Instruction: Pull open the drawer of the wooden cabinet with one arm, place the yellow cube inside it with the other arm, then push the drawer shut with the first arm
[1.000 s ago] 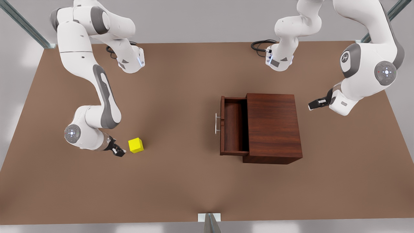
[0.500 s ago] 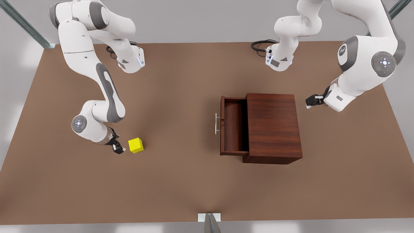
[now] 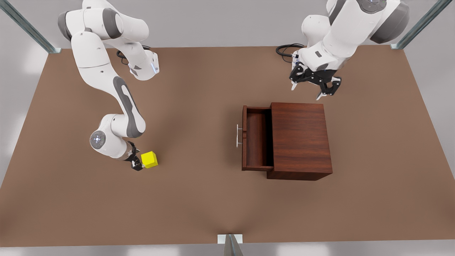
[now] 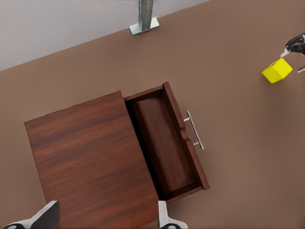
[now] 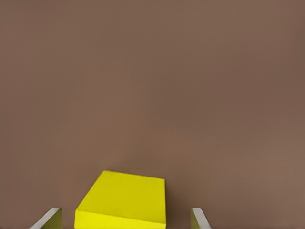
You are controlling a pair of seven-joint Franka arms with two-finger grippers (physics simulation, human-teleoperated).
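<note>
The wooden cabinet (image 3: 300,138) stands right of centre in the front view, with its drawer (image 3: 256,140) pulled out toward that view's left and nothing inside. The silver handle (image 3: 237,135) faces the yellow cube (image 3: 149,159), which rests on the table far off at the left. My right gripper (image 3: 137,164) is low at the cube, open, its fingertips (image 5: 50,219) on either side of the cube (image 5: 124,200) with gaps. My left gripper (image 3: 308,89) hovers open above the cabinet's rear edge, looking down on the cabinet (image 4: 86,157) and drawer (image 4: 164,143).
The brown table (image 3: 199,199) has wide bare room between cube and drawer. Both arm bases and black cables (image 3: 286,49) sit at the back edge. A metal post (image 3: 230,243) stands at the front edge.
My right gripper has slid in toward the cube until its fingers flank it. My left arm has swung from beside the cabinet's right side to above its rear edge, gripper turned downward.
</note>
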